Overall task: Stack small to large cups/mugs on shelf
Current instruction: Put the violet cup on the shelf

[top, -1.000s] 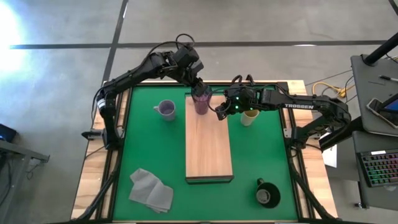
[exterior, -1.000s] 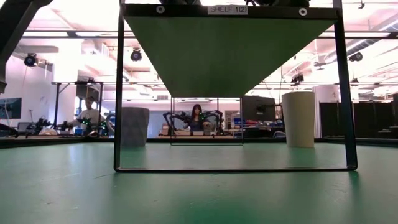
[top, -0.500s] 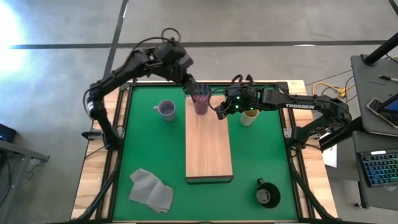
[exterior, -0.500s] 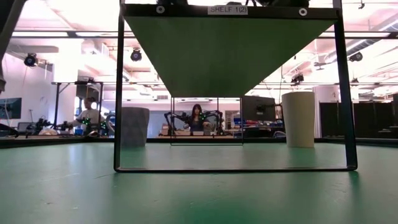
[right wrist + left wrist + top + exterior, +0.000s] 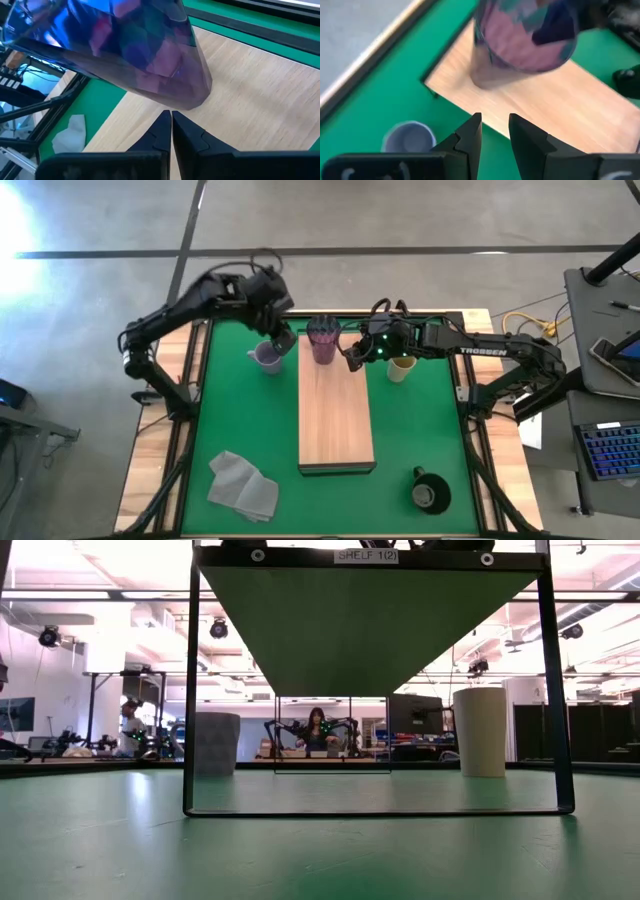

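Note:
The dark purple ribbed tumbler (image 5: 323,340) stands upright on the far end of the light-wood shelf (image 5: 335,415). My left gripper (image 5: 281,340) hovers left of it, above the lavender mug (image 5: 266,357) on the green mat; its fingers (image 5: 495,131) are a narrow gap apart and empty. My right gripper (image 5: 351,360) is shut, its tips (image 5: 170,117) right at the tumbler's base (image 5: 187,102). The cream-yellow cup (image 5: 400,368) stands on the mat right of the shelf. The black mug (image 5: 430,492) sits at the near right. My right gripper's shut tips come slanting down from the table's right and stand at the foot of the tumbler's wall (image 5: 187,102); I cannot tell whether they touch it. The tumbler rests with its base on the shelf.
A crumpled grey cloth (image 5: 243,485) lies on the mat at the near left. The shelf's near half is bare wood. In the low view the shelf's dark frame (image 5: 190,690) stands in front, with the lavender mug (image 5: 215,743) and cream cup (image 5: 480,730) behind. People show in the room beyond.
My left gripper has drawn away from the tumbler's rim toward the table's left edge and a little nearer, ending above the lavender mug. The tumbler has stayed upright on the shelf's far end.

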Controlling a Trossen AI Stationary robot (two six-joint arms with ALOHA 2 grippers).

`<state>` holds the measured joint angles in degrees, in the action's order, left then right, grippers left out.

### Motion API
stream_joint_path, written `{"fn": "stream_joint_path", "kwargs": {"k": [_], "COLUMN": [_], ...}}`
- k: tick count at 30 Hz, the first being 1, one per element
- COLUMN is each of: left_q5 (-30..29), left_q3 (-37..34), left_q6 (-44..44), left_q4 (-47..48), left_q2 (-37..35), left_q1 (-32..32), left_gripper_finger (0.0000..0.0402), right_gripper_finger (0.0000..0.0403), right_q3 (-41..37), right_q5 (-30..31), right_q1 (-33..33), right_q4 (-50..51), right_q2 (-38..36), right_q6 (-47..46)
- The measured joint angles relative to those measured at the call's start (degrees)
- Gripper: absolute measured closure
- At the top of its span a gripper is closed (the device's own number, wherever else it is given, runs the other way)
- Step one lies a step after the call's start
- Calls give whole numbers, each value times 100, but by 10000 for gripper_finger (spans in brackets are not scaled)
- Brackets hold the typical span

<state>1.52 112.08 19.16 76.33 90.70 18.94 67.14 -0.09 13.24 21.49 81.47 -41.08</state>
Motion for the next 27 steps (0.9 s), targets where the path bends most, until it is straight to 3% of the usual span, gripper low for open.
{"fn": "stream_joint_path", "kwargs": {"k": [9, 17, 27], "left_q5": [155, 267, 291], "left_q3": [-1204, -1503, -1524], "left_q6": [279, 300, 299], "left_q4": [-1344, -2161, -2185], "left_q2": [0, 3, 151], "left_q1": [-192, -164, -124], "left_gripper_finger": [317, 317, 317], "right_gripper_finger": [394, 394, 394], "right_q3": [0, 2, 2], "right_q5": [12, 14, 16], "right_q1": [1, 1, 1], "right_q4": [2, 5, 13], "right_q2": [0, -4, -7], "right_q6": [-38, -42, 18]}}
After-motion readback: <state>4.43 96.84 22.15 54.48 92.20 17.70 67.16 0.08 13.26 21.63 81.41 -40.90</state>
